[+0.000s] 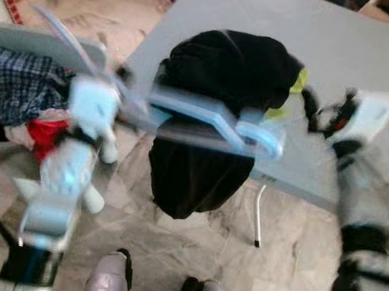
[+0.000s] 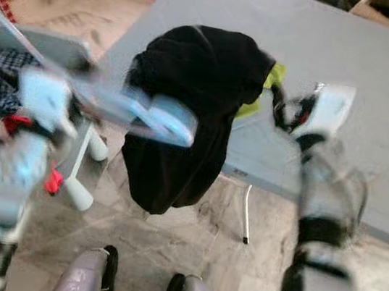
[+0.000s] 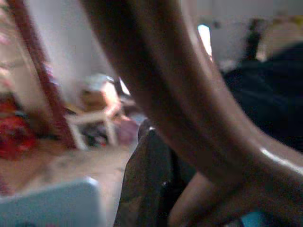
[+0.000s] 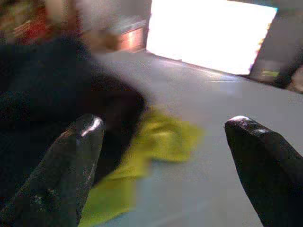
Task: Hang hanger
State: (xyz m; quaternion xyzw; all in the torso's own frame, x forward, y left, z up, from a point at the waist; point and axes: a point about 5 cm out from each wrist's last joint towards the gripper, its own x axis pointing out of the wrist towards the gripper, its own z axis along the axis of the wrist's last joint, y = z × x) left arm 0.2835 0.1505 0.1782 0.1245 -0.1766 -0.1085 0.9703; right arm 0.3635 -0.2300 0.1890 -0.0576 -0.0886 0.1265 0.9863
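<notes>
Over the grey table (image 1: 386, 42), left gripper (image 1: 126, 88) grips blue hanger (image 1: 213, 115); right gripper (image 4: 161, 156) gapes empty.

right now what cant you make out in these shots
- Left tool: motion blur in the head views hides whether it is shut on the blue hanger.
- Hanger arm: a close, blurred brown curve in the left wrist view; its tip is cut off.
- Yellow cloth: mostly under the black garment, so its kind is unclear.
- Grey table: far edge cut off.
</notes>
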